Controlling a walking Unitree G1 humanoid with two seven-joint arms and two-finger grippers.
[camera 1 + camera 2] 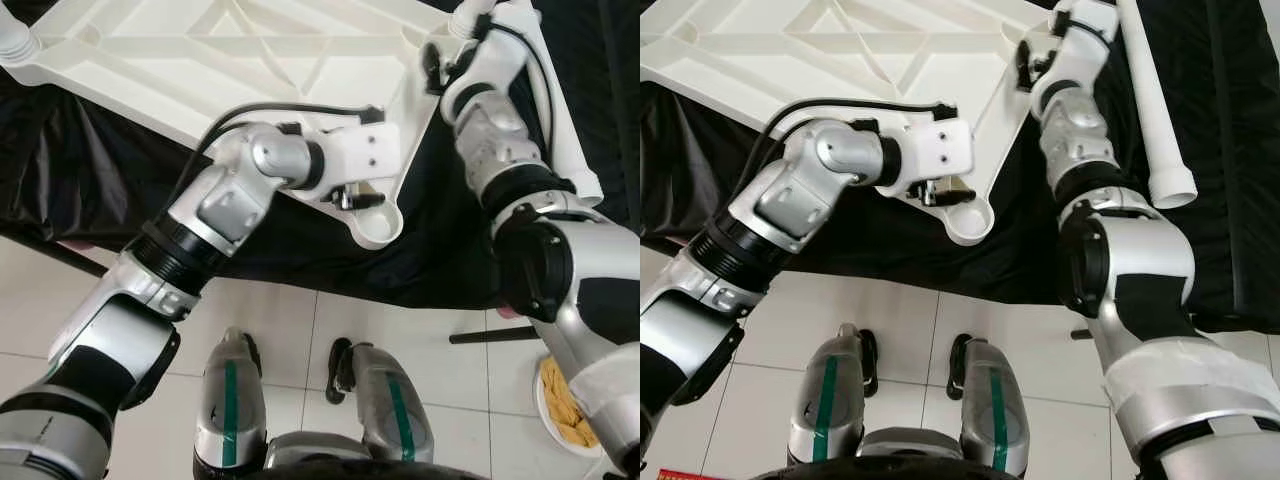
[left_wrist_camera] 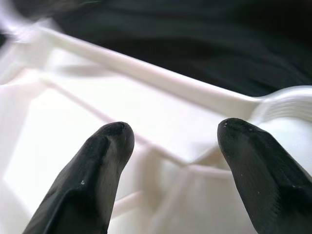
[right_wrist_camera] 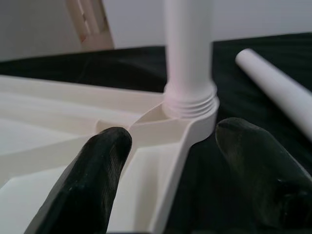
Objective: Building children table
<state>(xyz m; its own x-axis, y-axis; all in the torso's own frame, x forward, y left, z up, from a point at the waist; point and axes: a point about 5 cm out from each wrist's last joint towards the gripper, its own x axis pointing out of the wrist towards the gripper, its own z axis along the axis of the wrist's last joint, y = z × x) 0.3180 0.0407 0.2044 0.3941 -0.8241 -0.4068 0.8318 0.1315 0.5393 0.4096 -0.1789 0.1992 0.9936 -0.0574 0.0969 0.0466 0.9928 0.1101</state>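
A white plastic table top (image 1: 230, 60) lies upside down on a black cloth. My left gripper (image 1: 347, 198) hovers open over its near right corner, beside the empty round leg socket (image 1: 378, 226); in the left wrist view its fingers (image 2: 105, 146) straddle the ribs next to that socket (image 2: 287, 105). Open as well, my right gripper (image 1: 1032, 65) is at the far right corner, facing a white leg (image 3: 187, 53) that stands upright in its socket. A loose white leg (image 1: 1155, 110) rests on the cloth to the right of the table top.
The black cloth (image 1: 90, 170) covers a low surface whose front edge is just before my feet. White floor tiles (image 1: 290, 320) lie below. A round dish with something yellow (image 1: 565, 400) sits on the floor at the right. Another leg end (image 1: 15, 40) shows at the far left corner.
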